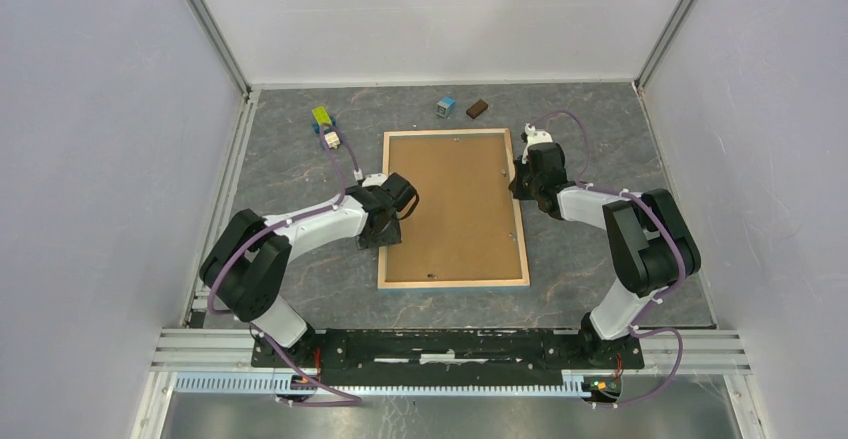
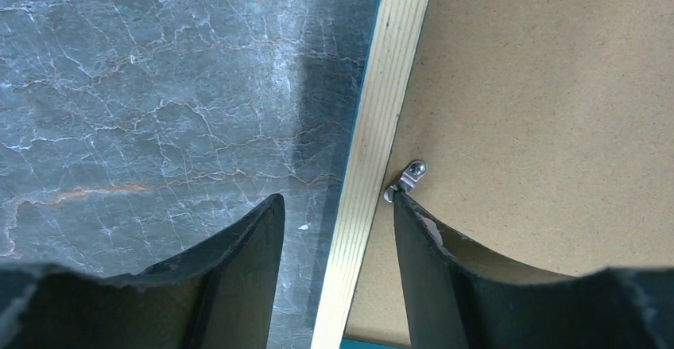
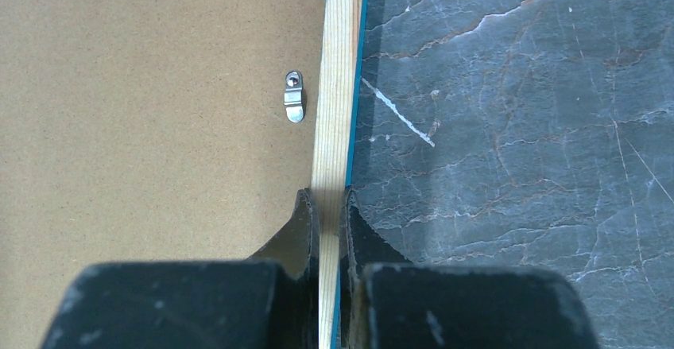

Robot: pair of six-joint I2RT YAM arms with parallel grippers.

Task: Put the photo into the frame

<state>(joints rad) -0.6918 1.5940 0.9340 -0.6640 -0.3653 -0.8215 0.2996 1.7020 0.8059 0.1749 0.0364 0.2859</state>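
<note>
**Top external view**
- Frame [image 1: 455,282] – lies flat at the middle of the grey marbled table [image 1: 620,139], light wood back side up, long sides running away from the arm bases.
- Backing board [image 1: 455,204] – plain brown, fills the opening inside the frame.
- Left gripper [image 1: 393,227] – at the frame's left rail, toward the near end.
- Right gripper [image 1: 520,181] – at the right rail, toward the far end.
- Loose items beyond the frame's far end: yellow-green and blue piece [image 1: 323,116], small pale piece [image 1: 330,140], blue cube [image 1: 445,106], brown block [image 1: 477,109].

**Left wrist view**
- Left gripper [image 2: 336,202] – fingers [image 2: 246,261] spread apart, one on each side of the wood rail [image 2: 381,126]. The outer one is over the table [image 2: 159,87], clear of the rail; the inner one is over the backing board [image 2: 556,126].
- Metal clip [image 2: 412,176] – on the board just inside the rail; the inner fingertip touches it.
- Nothing is gripped.

**Right wrist view**
- Right gripper [image 3: 326,198] – fingers [image 3: 298,230] pressed tight on the wood rail [image 3: 338,87], pinching it from both sides.
- A thin blue edge [image 3: 359,87] runs along the rail's outer side, next to the table [image 3: 517,126].
- Second metal clip [image 3: 294,96] – on the backing board [image 3: 143,110], just beside the rail and ahead of the fingers, apart from them.
</note>
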